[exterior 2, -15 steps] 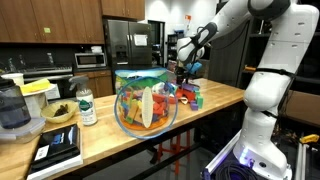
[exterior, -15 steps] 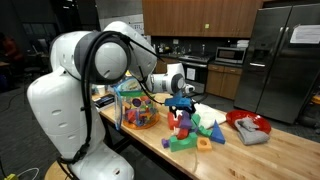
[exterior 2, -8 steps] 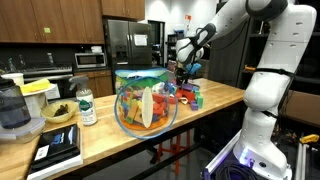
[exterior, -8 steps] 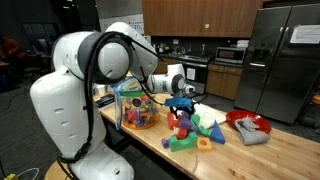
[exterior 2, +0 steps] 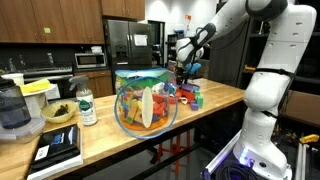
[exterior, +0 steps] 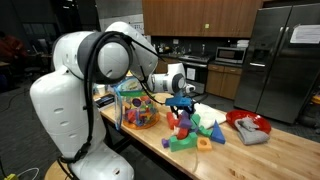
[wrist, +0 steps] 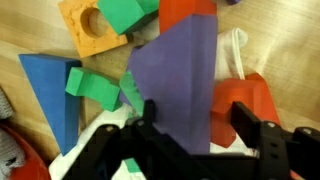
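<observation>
In the wrist view my gripper (wrist: pixel 197 120) hangs just over a pile of foam blocks, its jaws astride a purple wedge block (wrist: pixel 180 70). The left finger (wrist: pixel 150 115) lies against the purple block's edge. The right finger (wrist: pixel 247 125) stands over a red block (wrist: pixel 240 95), apart from the purple one. The jaws are open, with nothing gripped. Around lie an orange block with a round hole (wrist: pixel 90 35), green pieces (wrist: pixel 92 85) and a blue triangle (wrist: pixel 50 85). Both exterior views show the gripper (exterior: pixel 181 104) (exterior 2: pixel 186 72) low over the block pile (exterior: pixel 195 130).
A clear bag of toys (exterior: pixel 137 105) (exterior 2: pixel 146 100) stands on the wooden counter (exterior: pixel 275 155) beside the pile. A red dish (exterior: pixel 248 123) sits beyond the blocks. A bottle (exterior 2: pixel 86 105), a small bowl (exterior 2: pixel 58 113) and a blender (exterior 2: pixel 12 105) stand at the counter's other end.
The jaws have drawn somewhat closer together around the purple block. The arm has stayed in place.
</observation>
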Controlling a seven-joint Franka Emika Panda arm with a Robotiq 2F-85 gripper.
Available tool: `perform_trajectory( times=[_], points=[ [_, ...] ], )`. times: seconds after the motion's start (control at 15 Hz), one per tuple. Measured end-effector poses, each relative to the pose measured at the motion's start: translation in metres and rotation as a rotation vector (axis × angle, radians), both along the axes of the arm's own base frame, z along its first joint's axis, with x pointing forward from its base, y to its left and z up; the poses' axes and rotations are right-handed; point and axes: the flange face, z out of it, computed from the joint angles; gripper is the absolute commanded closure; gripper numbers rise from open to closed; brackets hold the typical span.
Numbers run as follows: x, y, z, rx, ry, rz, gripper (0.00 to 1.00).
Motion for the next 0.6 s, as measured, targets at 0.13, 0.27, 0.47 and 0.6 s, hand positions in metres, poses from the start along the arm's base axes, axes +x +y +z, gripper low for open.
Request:
perform_trajectory(
  times=[0.13, 0.27, 0.47, 0.6],
  points=[
    [0.0005, -0.0003, 0.0009, 0.000, -0.002, -0.002, 0.51],
    [0.0009, -0.0004, 0.0015, 0.000, -0.004, -0.004, 0.51],
    [0.0011, -0.0007, 0.0019, 0.000, -0.005, -0.006, 0.51],
    [0.0012, -0.0008, 0.0021, 0.000, -0.006, -0.006, 0.51]
  ],
)
